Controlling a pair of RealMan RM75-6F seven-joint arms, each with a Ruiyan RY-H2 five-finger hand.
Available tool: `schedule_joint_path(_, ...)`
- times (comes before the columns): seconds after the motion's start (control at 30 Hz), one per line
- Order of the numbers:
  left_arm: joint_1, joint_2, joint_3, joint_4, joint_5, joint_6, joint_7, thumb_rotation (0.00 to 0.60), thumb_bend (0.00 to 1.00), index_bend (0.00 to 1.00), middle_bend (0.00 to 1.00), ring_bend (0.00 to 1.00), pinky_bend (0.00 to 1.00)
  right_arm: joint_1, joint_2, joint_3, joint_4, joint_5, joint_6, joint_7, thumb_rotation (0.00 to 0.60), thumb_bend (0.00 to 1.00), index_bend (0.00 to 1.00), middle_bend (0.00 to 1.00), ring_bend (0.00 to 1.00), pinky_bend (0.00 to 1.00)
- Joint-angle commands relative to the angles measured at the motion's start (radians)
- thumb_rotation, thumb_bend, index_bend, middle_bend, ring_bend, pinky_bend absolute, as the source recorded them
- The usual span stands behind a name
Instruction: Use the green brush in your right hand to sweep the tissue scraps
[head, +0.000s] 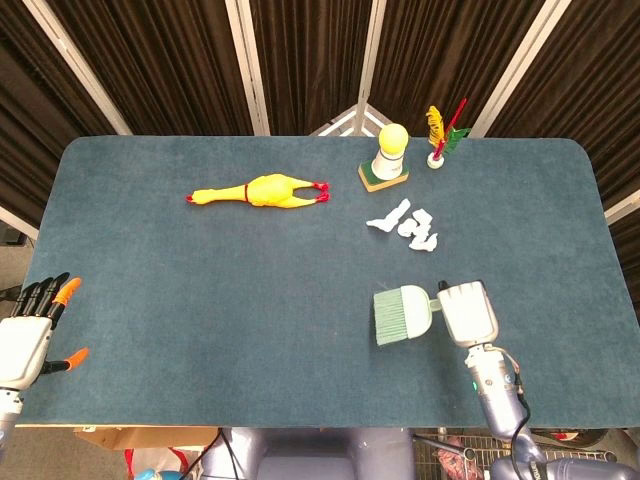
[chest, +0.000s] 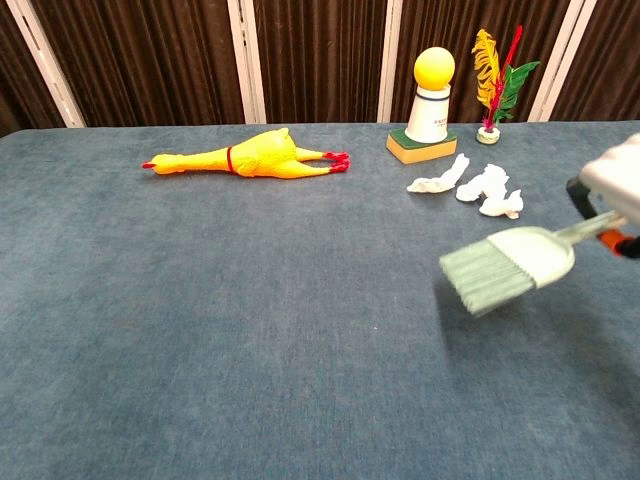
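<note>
While my right hand (head: 469, 313) grips the brush (head: 403, 315) by its short handle, the bristles hang just above the desk (head: 200, 300), a little in front of and right of the middle. The bristle end points toward the desk's left edge, and from the chest view the head looks slightly blurred and clear of the cloth, though I cannot say for certain that it is off the surface.

The tissue scraps (head: 405, 226) lie in a small cluster toward the back edge, well apart from the brush, just in front of the white bottle with the yellow ball top (head: 386, 158). The rubber chicken (head: 258, 190) lies further along the back, toward the left, and the little feather ornament (head: 442, 135) stands at the back edge, right of the bottle.

My left hand (head: 28, 335) is off the front left corner, holding nothing, fingers apart.

I judge the scraps will be very light and soft: they will slide on a gentle stroke but could also roll under the bristles or flutter away if I come in fast. The cloth may snag them a little. The brush seems stiff in the handle and springy in the bristles, so I would keep my hold on the handle and let only the bristle tips brush the surface.
</note>
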Motion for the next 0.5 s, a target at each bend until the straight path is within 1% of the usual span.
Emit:
schedule_joint_path(0.03,0.0,0.0,0.0,0.001,0.0,0.0,-0.001,0.6,0.0,0.0,0.0,0.0,0.02,-0.021,-0.035,-0.018,0.029,-0.018,0.002,-0.021,0.6,0.58,0.53,0.97,0.94,0.82)
schedule_joint_path(0.07,0.0,0.001,0.0,0.0,0.001,-0.001,-0.001,0.6,0.0,0.0,0.0,0.0,0.02,-0.025,-0.044,-0.023,0.038,-0.027,0.003,-0.028,0.6,0.56,0.48,0.97,0.93,0.82)
schedule_joint_path(0.2,-0.001,0.003,0.002,-0.002,0.0,-0.005,-0.004,0.6,0.0,0.0,0.0,0.0,0.02,-0.039,-0.065,-0.029,0.051,-0.045,0.003,-0.048,0.6,0.5,0.37,0.97,0.93,0.82)
schedule_joint_path(0.23,-0.001,0.004,0.001,-0.002,0.0,-0.005,-0.005,0.6,0.0,0.0,0.0,0.0,0.02,-0.043,-0.067,-0.028,0.051,-0.046,0.003,-0.054,0.6,0.48,0.33,0.97,0.92,0.82)
schedule_joint_path(0.3,-0.001,0.005,0.001,-0.002,0.0,-0.005,-0.007,0.6,0.0,0.0,0.0,0.0,0.02,-0.05,-0.067,-0.027,0.05,-0.048,0.002,-0.067,0.6,0.45,0.23,0.97,0.92,0.82)
schedule_joint_path(0.33,-0.001,0.005,0.002,-0.002,0.001,-0.005,-0.008,0.6,0.0,0.0,0.0,0.0,0.02,-0.053,-0.065,-0.025,0.049,-0.046,0.001,-0.074,0.6,0.42,0.16,0.97,0.92,0.82)
schedule_joint_path(0.4,-0.001,0.005,0.002,-0.002,0.001,-0.005,-0.01,0.6,0.0,0.0,0.0,0.0,0.02,-0.06,-0.059,-0.025,0.046,-0.043,0.001,-0.089,0.6,0.37,0.05,0.97,0.92,0.81)
schedule_joint_path(0.43,-0.001,0.005,0.002,-0.002,0.002,-0.004,-0.01,0.6,0.0,0.0,0.0,0.0,0.02,-0.063,-0.054,-0.024,0.043,-0.044,0.0,-0.092,0.6,0.35,0.02,0.97,0.91,0.81)
schedule_joint_path(0.5,0.0,0.005,0.002,-0.002,0.003,-0.003,-0.01,0.6,0.0,0.0,0.0,0.0,0.02,-0.068,-0.045,-0.024,0.039,-0.046,-0.003,-0.096,0.6,0.29,0.0,0.95,0.9,0.8)
